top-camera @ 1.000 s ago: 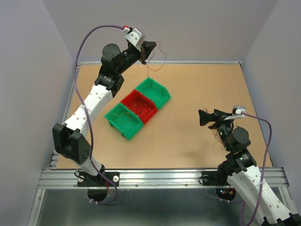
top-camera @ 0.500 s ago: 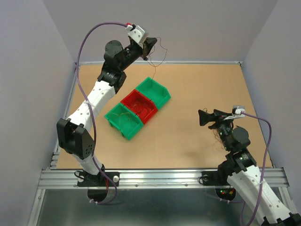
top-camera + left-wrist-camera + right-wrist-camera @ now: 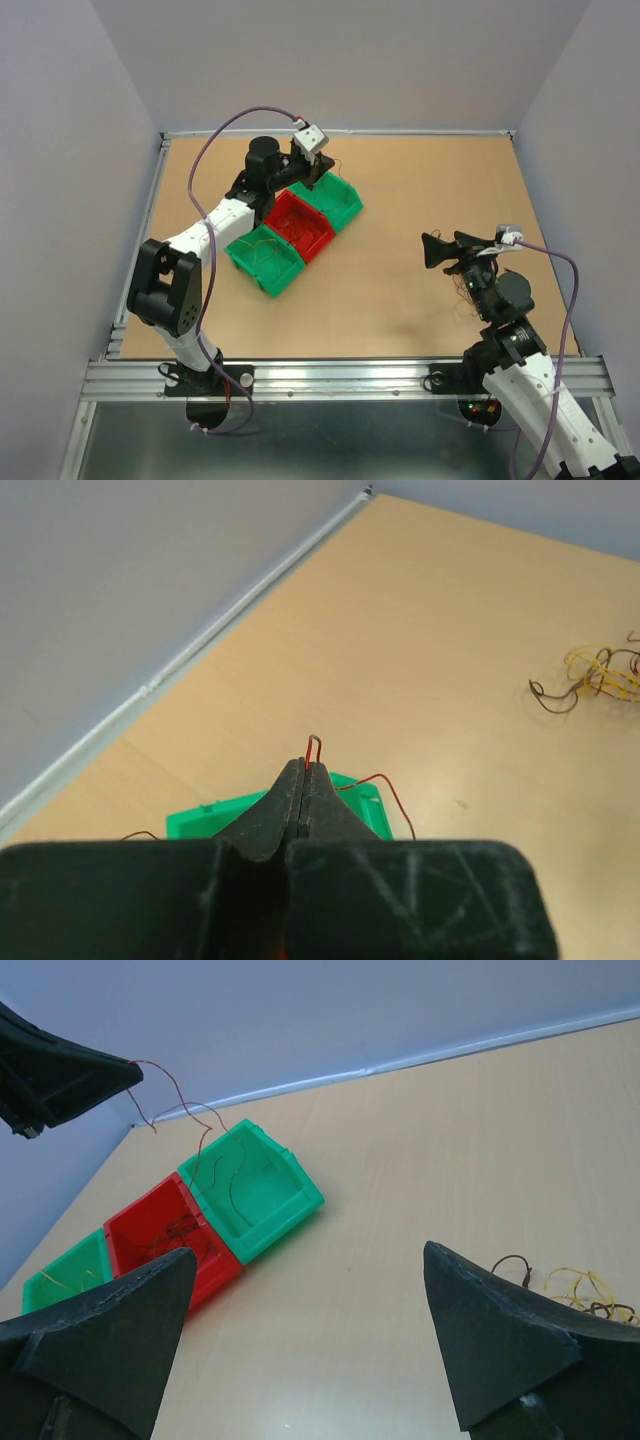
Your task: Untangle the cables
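Left claw [image 3: 305, 772] pinched shut on red wire [image 3: 385, 783], tail dangling over end green bin [image 3: 296, 1188]. Right claw [image 3: 310, 1252] wide open, empty, beside cable clump [image 3: 575, 1285] on table [image 3: 450, 1110]. Risk: springy wire snags rim or sticks to claw, missing bin.

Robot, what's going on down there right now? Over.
Left gripper shut on one red wire, dangling over the far green bin. Right gripper open, empty, beside the leftover clump. Nothing in the way.
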Controlling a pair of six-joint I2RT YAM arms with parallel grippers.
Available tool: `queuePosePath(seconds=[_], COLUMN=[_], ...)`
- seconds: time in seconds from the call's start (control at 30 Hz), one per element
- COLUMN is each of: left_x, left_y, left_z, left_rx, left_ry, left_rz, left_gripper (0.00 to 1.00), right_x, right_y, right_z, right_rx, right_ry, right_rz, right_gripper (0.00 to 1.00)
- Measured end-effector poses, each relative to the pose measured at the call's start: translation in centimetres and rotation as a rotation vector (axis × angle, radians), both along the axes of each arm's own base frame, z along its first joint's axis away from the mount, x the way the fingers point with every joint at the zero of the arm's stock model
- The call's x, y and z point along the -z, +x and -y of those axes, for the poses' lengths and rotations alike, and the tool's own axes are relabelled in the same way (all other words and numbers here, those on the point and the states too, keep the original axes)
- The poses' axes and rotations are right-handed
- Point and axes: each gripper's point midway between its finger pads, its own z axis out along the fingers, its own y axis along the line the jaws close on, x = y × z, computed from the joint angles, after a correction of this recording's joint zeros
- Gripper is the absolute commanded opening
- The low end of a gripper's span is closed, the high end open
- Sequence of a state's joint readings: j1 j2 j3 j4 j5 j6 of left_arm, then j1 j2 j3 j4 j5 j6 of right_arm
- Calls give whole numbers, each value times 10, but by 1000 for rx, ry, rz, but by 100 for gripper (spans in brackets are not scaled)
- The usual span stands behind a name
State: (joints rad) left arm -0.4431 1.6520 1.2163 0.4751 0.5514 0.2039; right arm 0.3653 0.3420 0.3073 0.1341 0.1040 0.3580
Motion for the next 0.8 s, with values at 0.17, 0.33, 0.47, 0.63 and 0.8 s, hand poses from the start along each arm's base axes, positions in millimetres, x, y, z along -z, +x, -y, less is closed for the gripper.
queuePosePath(seconds=[0.17, 0.33, 0.47, 0.63, 0.8], left_x=[5, 8, 9, 25, 66], left_y=[-8, -12, -18, -10, 10], left_z=[4, 8, 14, 20, 13], left_rx=[43, 65, 86, 83, 34], left_ry=[-4, -7, -19, -11, 50], left_rz=[-8, -17, -38, -75, -129], left_gripper=[0, 0, 0, 0, 0], right_x=[0, 0, 0, 0, -1], right_y=[0, 0, -1, -1, -1], right_z=[-1, -1, -2, -2, -3], right_rx=[-7, -8, -10, -12, -16], right_ry=[0, -1, 0, 0, 0], right_rz=[0, 0, 0, 1, 3], right_gripper=[100, 100, 100, 100, 100])
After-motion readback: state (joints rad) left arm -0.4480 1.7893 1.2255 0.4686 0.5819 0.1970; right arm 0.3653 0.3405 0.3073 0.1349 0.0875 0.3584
